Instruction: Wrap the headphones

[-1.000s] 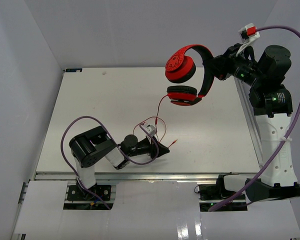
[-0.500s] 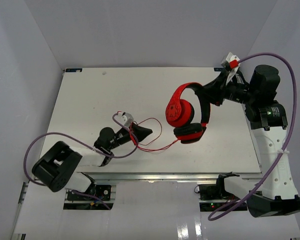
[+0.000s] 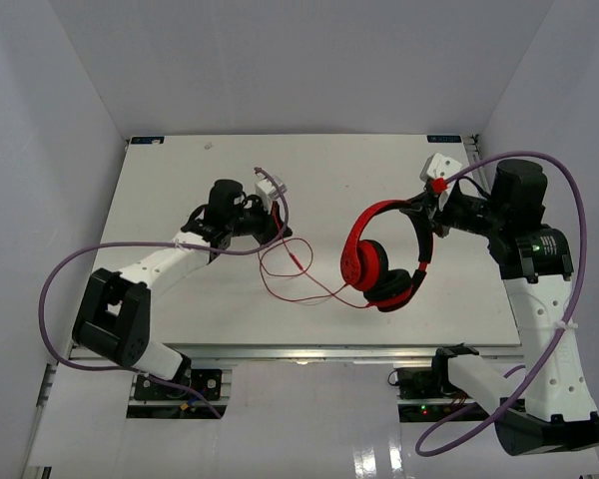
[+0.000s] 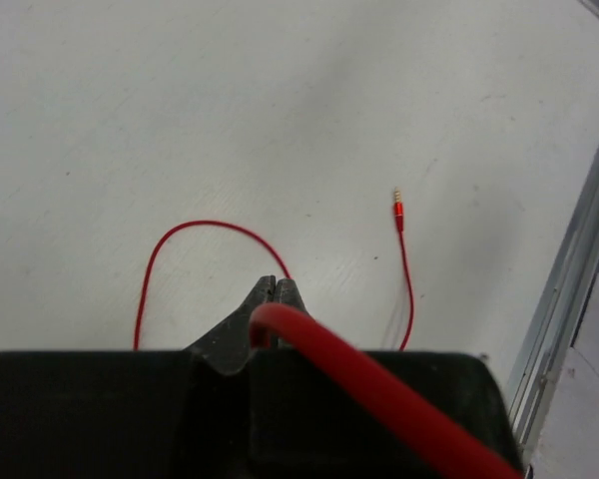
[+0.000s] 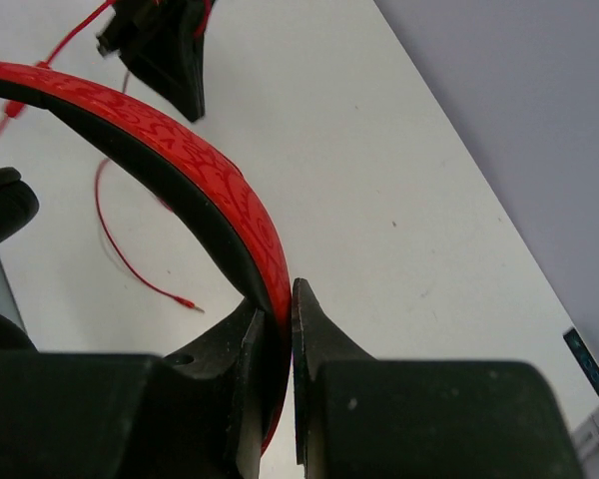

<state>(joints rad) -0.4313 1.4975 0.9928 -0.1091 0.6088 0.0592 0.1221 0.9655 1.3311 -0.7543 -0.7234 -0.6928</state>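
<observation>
The red headphones with black ear pads hang right of the table's middle, cups down and well above the surface. My right gripper is shut on the headband, its jaws pinching the band from both sides. The thin red cord trails left from the cups in loose loops on the table. My left gripper is shut on the cord, which passes between the closed fingertips. The cord's plug lies free on the table beyond them, also seen as a small tip in the right wrist view.
White table with a metal rail along its right edge. Thick purple cables arc beside the left arm and above the right arm. Grey walls close in on three sides.
The left arm swung from the near edge out toward the table's middle, taking the cord along. The right arm brought the headphones down and nearer, from high at the back to a lower height, still well above the table.
</observation>
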